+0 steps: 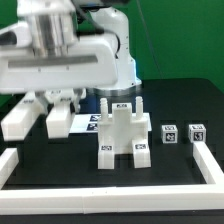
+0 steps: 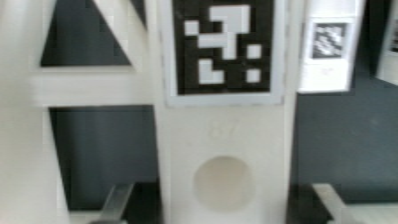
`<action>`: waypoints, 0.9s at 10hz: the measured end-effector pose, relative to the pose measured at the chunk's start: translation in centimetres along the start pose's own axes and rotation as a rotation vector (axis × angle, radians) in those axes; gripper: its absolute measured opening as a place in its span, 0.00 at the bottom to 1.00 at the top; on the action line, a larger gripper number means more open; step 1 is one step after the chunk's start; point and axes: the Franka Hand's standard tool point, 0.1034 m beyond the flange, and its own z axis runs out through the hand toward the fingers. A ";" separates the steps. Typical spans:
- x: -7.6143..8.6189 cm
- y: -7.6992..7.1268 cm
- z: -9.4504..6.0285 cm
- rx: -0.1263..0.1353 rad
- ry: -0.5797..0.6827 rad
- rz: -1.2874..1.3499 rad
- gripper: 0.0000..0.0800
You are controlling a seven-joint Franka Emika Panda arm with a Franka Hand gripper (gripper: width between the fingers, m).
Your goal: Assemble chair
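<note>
The wrist view is filled by a long white bar (image 2: pixel 228 150) of the chair, with a black-and-white tag near one end and an oval hole lower down. It runs between my gripper's (image 2: pixel 231 200) fingers, and a dark gap shows on each side, but the jaws are closed on it. A second white part (image 2: pixel 80 85) joins it crosswise. In the exterior view my gripper (image 1: pixel 62 100) holds white bars (image 1: pixel 57 121) up at the left. The partly built chair (image 1: pixel 122 135) stands in the middle.
Two small tagged cubes (image 1: pixel 170 133) (image 1: pixel 197 131) sit at the exterior view's right. Another white bar (image 1: pixel 20 122) lies far left. A white rail (image 1: pixel 110 190) edges the black table in front. The marker board (image 1: pixel 92 121) lies behind the chair.
</note>
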 end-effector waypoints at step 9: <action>-2.1 -4.6 -1.0 0.011 0.014 0.037 0.36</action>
